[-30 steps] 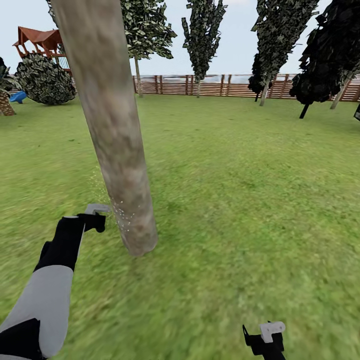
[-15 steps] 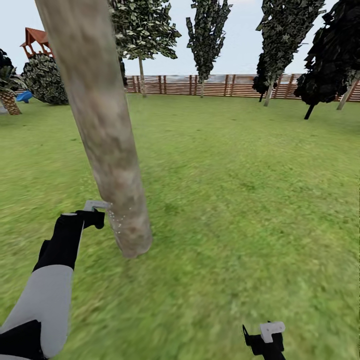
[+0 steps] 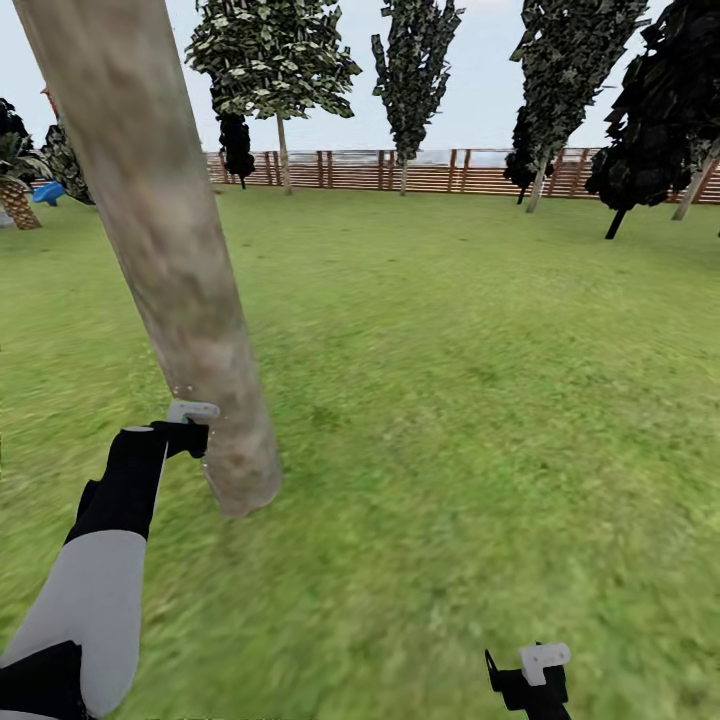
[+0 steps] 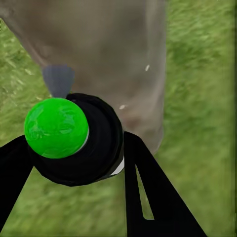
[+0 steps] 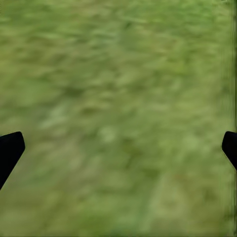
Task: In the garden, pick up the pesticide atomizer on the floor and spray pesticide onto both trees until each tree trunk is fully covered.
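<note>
My left gripper is shut on the pesticide atomizer, a small black bottle whose round top shows bright green. Its grey nozzle points at the tree trunk, a thick pale mottled column leaning across the left of the head view. The nozzle sits right beside the trunk's lower part. A few white droplets speckle the bark near the nozzle. A second pale-trunked tree with a light-green crown stands far back by the fence. My right gripper hangs open over grass, low on the right.
Green lawn stretches to a brown slat fence. Dark narrow trees line the fence, and black-leaved ones stand at the right. A short palm and a blue object sit far left.
The whole view has shifted, so the trunk now sits further left in the picture. The spray cloud near the nozzle has thinned to a few specks. Both arms keep their pose.
</note>
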You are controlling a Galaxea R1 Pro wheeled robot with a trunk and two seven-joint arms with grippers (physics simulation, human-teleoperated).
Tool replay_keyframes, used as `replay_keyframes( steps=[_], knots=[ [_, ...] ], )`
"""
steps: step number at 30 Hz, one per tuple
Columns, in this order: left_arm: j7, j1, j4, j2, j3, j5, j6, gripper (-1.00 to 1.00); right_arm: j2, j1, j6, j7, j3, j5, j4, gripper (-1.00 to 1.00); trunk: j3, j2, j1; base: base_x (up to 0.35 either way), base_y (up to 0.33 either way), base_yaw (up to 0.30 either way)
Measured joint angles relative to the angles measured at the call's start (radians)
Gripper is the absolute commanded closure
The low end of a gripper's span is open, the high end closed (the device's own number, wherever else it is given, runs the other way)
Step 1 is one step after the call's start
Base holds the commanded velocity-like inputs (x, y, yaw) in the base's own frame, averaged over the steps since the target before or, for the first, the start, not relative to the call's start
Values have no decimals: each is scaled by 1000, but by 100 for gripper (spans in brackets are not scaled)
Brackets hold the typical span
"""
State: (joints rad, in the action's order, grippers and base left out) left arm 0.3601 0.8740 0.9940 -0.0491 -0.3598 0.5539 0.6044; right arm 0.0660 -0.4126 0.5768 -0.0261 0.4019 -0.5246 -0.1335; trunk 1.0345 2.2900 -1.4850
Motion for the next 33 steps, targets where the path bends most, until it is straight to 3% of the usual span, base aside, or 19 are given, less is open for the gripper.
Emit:
replay_keyframes(
  steps=[13,15,26,28,30,33],
  knots=[
    [0,-1,24,11,0,-4,1,100,0,0,0,0,0,0,0,-100,0,0,0,5,-273,258],
    [0,-3,14,28,2,-4,2,100,0,0,0,0,0,0,0,-100,0,0,0,162,-231,49],
    [3,-8,9,47,16,-2,4,100,0,0,0,0,0,0,0,-100,0,0,0,199,-74,3],
    [3,-16,8,31,12,9,11,100,0,0,0,0,0,0,0,-100,0,0,0,5,-1,0],
    [4,-44,8,-29,9,10,16,100,0,0,0,0,-1,0,0,-100,0,0,0,1,0,0],
    [3,-78,9,-44,14,1,17,100,0,0,0,0,0,0,0,-100,0,0,0,0,0,0]
  ],
)
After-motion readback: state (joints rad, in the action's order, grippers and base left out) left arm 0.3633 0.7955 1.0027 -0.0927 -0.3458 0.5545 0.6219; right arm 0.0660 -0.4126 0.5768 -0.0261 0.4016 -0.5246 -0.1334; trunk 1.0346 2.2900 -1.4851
